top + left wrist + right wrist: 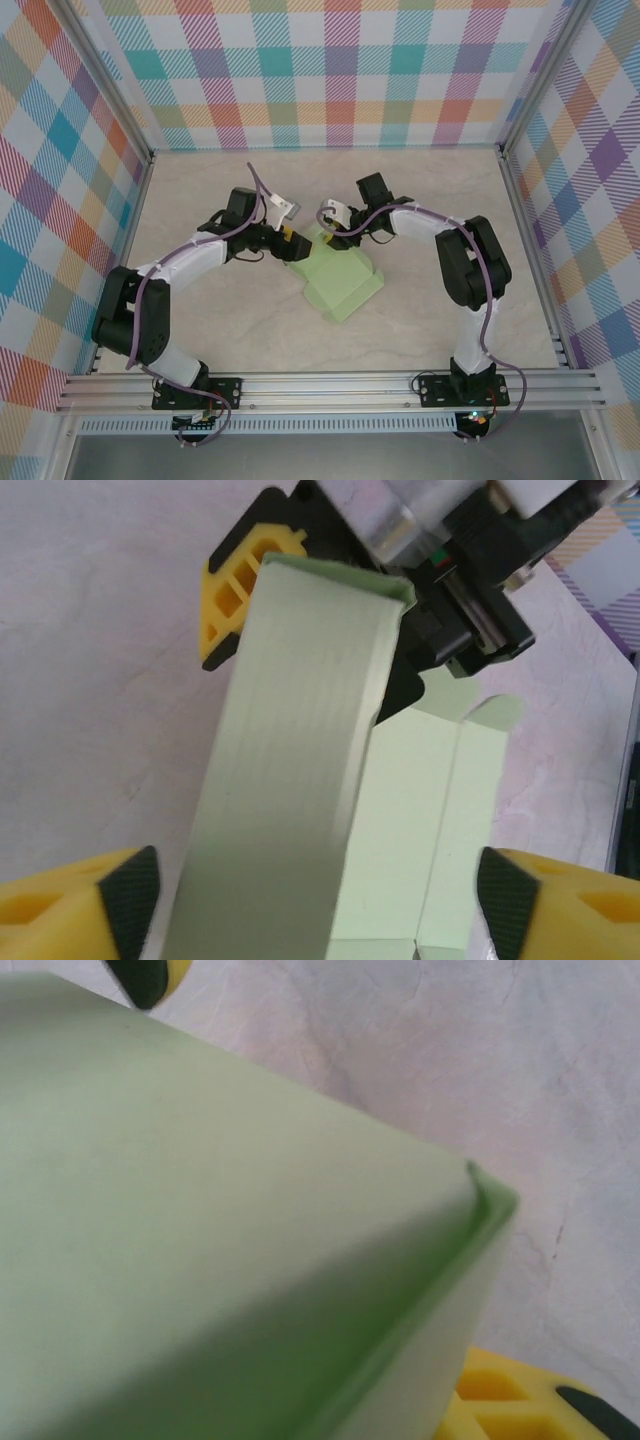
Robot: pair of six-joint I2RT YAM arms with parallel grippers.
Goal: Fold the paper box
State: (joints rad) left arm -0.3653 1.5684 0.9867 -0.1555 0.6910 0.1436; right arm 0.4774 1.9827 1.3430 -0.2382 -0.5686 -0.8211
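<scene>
Paper box point(345, 285) partly folded at mid-tabletop point(200, 200).
Top view: thin matte pale-green card with creases is seen on marbled beige stone-look surface; left claw point(290, 243) and right claw point(327, 226) are placed at its far end. Left wrist: one panel is raised between yellow fingers point(70, 905) spread wide, nothing clamped; flat flaps are seen beside it. Right wrist: a blurred box corner is flanked by yellow fingers point(500, 1400); grip cannot be told.

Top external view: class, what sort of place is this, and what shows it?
Probably a robot test cell: plaid walls enclose a marble-look table, and an aluminium rail carries the left arm and right arm.
</scene>
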